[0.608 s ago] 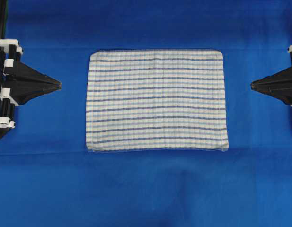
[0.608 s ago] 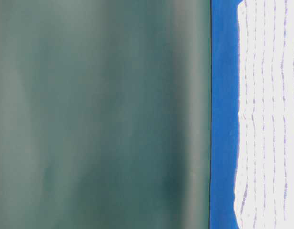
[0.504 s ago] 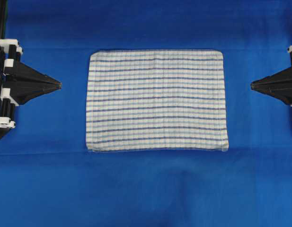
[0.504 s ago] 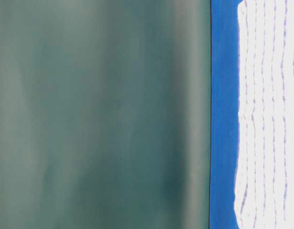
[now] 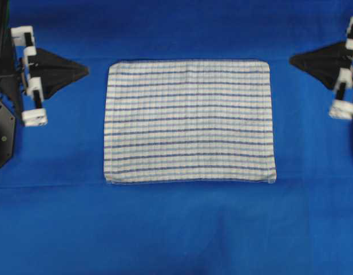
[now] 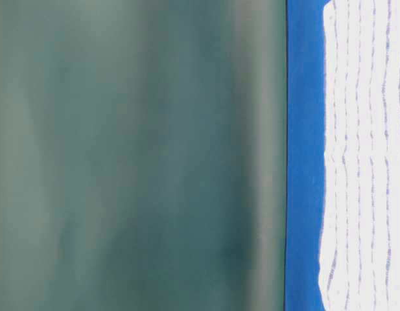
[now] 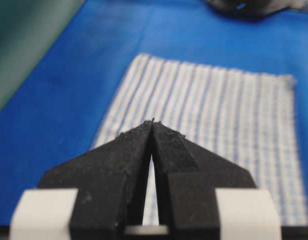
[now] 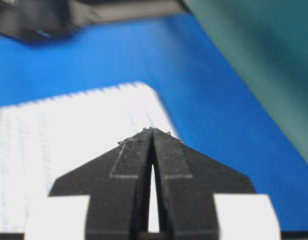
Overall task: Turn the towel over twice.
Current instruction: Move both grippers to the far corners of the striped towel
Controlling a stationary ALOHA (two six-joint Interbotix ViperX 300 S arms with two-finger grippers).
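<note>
Overhead view: we record the towel lying flat and fully spread on the blue table covering, its stripes running across, no corner lifted or folded. The left gripper stands just off the towel's far left corner, apart from the cloth, jaws clenched to a point with nothing between them; the right gripper stands just off the towel's far right corner, likewise clenched and empty. Table-level view: we note the towel flat on the covering, its edge slightly wavy, with a plain green backdrop beyond the towel. Left wrist view: we see the left gripper pressed shut, tips meeting, and the towel lying ahead of and below it, untouched. Right wrist view: we see the right gripper pressed shut over the towel near its corner, holding nothing; the picture is somewhat blurred. Step in hand, as we judge it: the approach to the first turn, with no flip yet begun. The next move, we judge, calls for both sets of jaws to part, descend onto the far corners and pinch the hem before any lift.
</note>
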